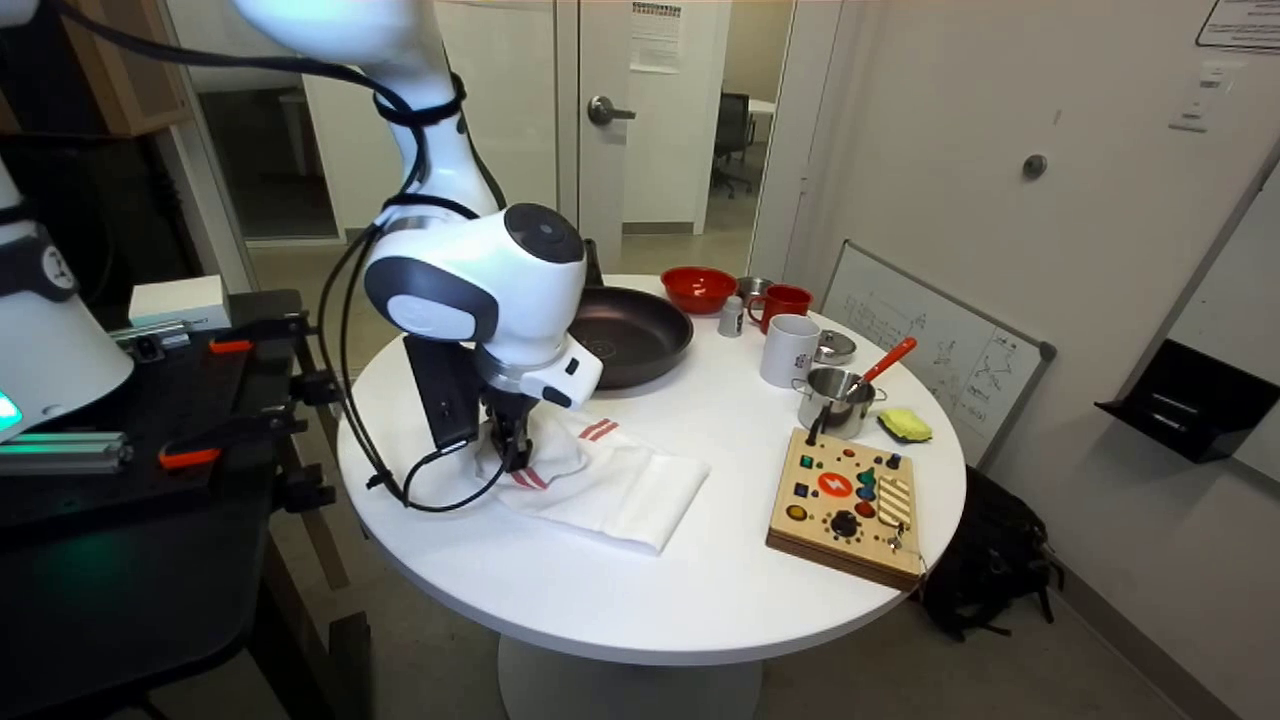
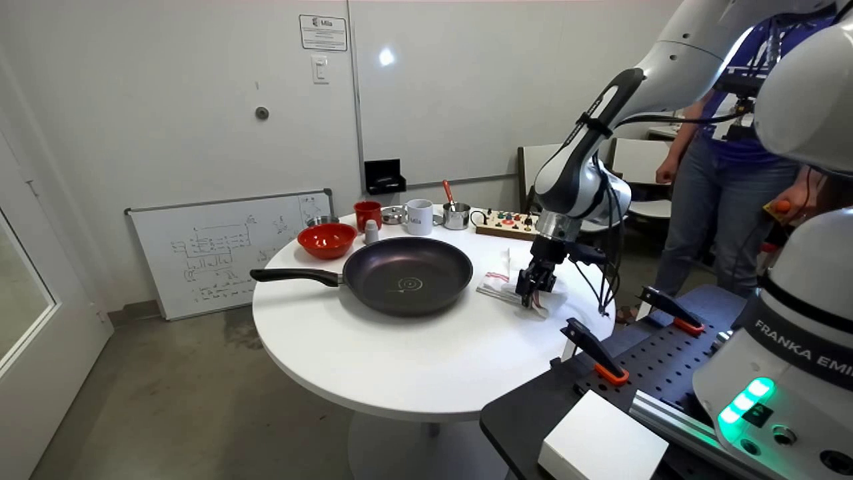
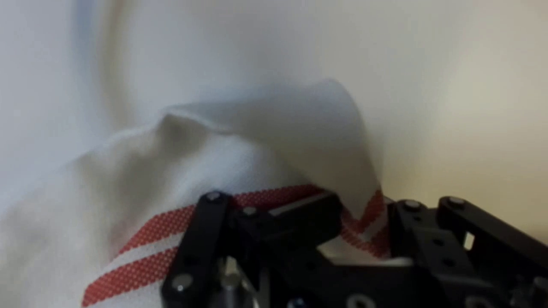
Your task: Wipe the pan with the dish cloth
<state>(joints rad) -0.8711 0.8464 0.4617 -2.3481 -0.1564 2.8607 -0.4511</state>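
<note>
The dish cloth [image 1: 640, 495], white with red stripes, lies partly folded on the round table, bunched up beneath my gripper [image 1: 513, 455]. In the wrist view the gripper [image 3: 364, 222] is shut on the dish cloth [image 3: 205, 162], a striped fold of it caught between the dark fingers. The pan [image 2: 406, 283], wide and black, rests upright on the table, apart from the cloth [image 2: 494, 285] and the gripper [image 2: 533, 293]. Its handle [image 2: 296, 274] points away from the gripper; in an exterior view the arm hides most of that handle, though the pan [image 1: 635, 340] itself shows.
Beyond the pan stand a red bowl [image 1: 700, 289], a grey shaker [image 1: 731, 316], a red mug [image 1: 784, 303], a white mug [image 1: 790, 350] and a steel pot [image 1: 836, 400]. A wooden switch board [image 1: 848, 505] and a yellow-green sponge [image 1: 905, 424] lie near the table's rim.
</note>
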